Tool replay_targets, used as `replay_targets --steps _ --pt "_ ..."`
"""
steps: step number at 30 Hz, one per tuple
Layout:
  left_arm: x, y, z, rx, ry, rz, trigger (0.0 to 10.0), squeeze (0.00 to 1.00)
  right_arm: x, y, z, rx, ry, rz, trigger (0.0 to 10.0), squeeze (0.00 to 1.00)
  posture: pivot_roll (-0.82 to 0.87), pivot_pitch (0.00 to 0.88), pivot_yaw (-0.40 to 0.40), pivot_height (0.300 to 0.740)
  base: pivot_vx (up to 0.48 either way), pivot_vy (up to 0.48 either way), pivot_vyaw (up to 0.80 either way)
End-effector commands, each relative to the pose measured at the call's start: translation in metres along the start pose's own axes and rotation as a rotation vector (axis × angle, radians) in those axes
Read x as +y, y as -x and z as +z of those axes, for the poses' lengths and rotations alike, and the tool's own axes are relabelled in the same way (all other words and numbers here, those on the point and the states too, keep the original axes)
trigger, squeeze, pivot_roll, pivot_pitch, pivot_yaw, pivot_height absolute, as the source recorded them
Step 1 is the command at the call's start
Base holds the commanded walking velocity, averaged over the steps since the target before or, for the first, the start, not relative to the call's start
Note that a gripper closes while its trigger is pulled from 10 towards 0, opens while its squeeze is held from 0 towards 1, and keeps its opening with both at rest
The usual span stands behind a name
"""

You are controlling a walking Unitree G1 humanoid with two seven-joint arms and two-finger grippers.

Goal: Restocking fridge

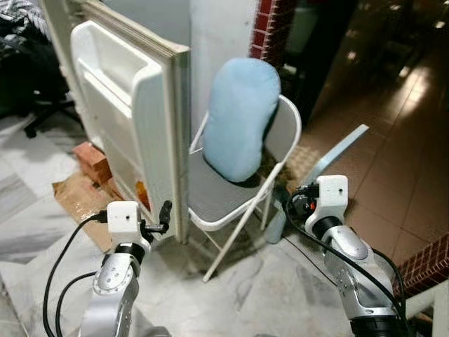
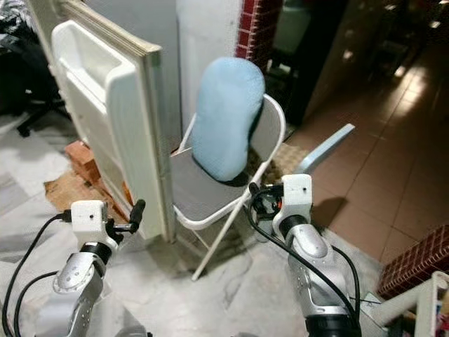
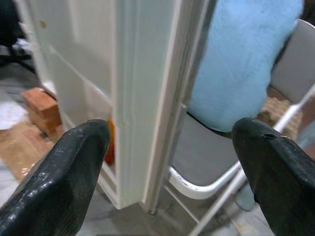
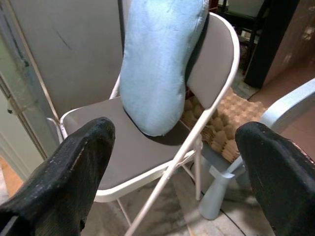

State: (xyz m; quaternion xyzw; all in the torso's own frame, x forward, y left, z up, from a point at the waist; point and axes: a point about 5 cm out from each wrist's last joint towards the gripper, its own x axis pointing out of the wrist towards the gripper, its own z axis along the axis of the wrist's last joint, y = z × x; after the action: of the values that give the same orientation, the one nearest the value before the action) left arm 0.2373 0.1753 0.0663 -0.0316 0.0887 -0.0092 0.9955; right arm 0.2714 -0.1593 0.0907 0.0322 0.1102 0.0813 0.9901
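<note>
Both arms sit nearest the camera, the left raised toward the fridge door (image 1: 133, 119), the right toward the chair. Left gripper (image 3: 167, 172): jaws spread wide, holding nothing, just short of the door's outer edge. Right gripper (image 4: 177, 182): jaws spread wide, empty, facing the folding chair (image 1: 231, 203). Fridge door: white, swung open edge-on, w/ moulded inner shelves; an orange item (image 3: 110, 145) shows low inside, type unclear. Chair stands just right of the door, touching or nearly so. Count: 1 door, 1 chair, 1 pale blue cushion (image 1: 240, 116) leaning upright on the chair back, 2 red bricks (image 1: 93, 163) on cardboard (image 1: 77, 200) left of the door, egg trays (image 4: 224, 128) and a pale blue plastic piece (image 1: 337, 151) right of the chair.
</note>
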Motion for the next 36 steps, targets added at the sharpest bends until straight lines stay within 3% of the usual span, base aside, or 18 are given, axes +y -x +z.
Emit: replay_targets --steps 1,23,30,36 --pt "0.005 0.001 0.007 -0.036 -0.006 0.014 10.0 0.0 0.006 -0.004 0.006 -0.027 0.004 0.028 10.0 0.0 0.06 0.0 -0.054 0.74 0.307 0.0 0.0" --pt "0.004 0.0 0.007 -0.049 0.0 0.004 10.0 0.0 0.006 -0.007 0.007 -0.037 -0.008 0.038 10.0 0.0 0.06 0.0 -0.057 0.74 0.4 0.0 0.0" --pt "0.012 0.0 0.001 -0.012 0.011 0.075 10.0 0.0 0.006 -0.01 0.009 -0.045 0.0 0.038 10.0 0.0 0.06 0.0 -0.057 0.74 0.0 0.0 0.0" --pt "0.011 0.0 -0.004 0.032 -0.002 0.057 10.0 0.0 0.008 -0.011 0.01 -0.049 0.005 0.05 10.0 0.0 0.07 0.0 -0.058 0.74 0.0 0.0 0.0"
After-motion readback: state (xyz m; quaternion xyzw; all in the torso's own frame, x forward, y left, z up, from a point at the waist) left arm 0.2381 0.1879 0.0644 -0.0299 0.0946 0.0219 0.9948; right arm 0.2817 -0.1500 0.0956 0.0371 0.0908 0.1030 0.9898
